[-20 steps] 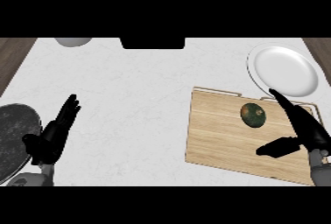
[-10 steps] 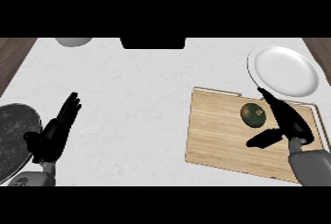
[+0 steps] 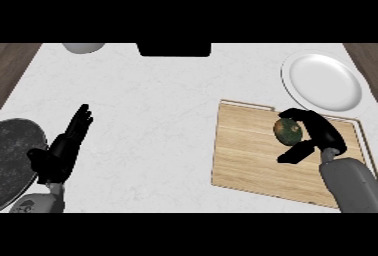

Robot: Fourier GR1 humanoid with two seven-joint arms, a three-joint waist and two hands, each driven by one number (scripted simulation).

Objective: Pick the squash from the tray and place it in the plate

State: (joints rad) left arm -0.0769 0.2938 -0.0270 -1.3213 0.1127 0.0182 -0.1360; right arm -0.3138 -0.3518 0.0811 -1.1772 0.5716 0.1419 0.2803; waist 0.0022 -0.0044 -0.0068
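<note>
Now right hand (image 3: 319,134) curls round squash (image 3: 287,131) on tray (image 3: 251,160).

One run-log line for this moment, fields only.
phase: grasping | right hand: curling round squash on tray | left hand: open, resting | plate: no squash yet

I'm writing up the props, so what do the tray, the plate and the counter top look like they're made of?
The tray looks like light wood with a matte finish: straight grain lines run across it. The plate looks like white glazed ceramic, smooth with soft shading toward its rim, though plastic can't be ruled out. The counter top looks like pale stone or laminate with faint grey mottling.
</note>
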